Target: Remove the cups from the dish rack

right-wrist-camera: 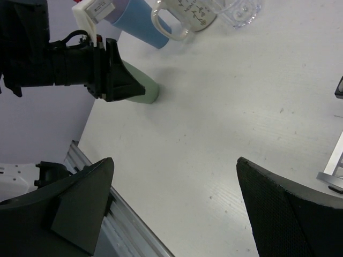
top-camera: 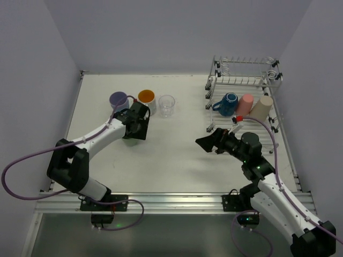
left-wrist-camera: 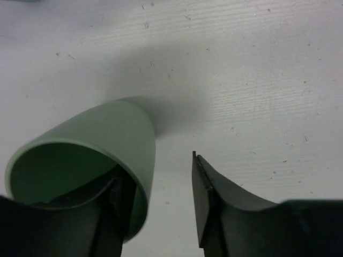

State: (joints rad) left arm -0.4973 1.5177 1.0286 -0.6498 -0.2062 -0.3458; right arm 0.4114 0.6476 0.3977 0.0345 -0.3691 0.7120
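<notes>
- Set-down step, I judge: the left tool (left-wrist-camera: 155,174) stands half parted at the smooth, matte green cup (left-wrist-camera: 107,134). One finger seems inside the rim and the other is clear of it.
- The cup sits on the white counter (top-camera: 177,155), far left of the wire dish rack (top-camera: 246,80).
- The right tool (right-wrist-camera: 174,171) gapes wide and empty near the rack's front.
- Next: lift straight clear. The blue mug (top-camera: 230,103), pink cup (top-camera: 246,103) and beige cup (top-camera: 262,108) wait in the rack.

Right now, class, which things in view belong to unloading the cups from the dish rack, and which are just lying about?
Job: dish rack; dark-blue mug, pink cup, beige cup in it; lavender tumbler, orange-inside mug, clear glass, green cup on the table.
Lying about: purple cable, aluminium rail.
</notes>
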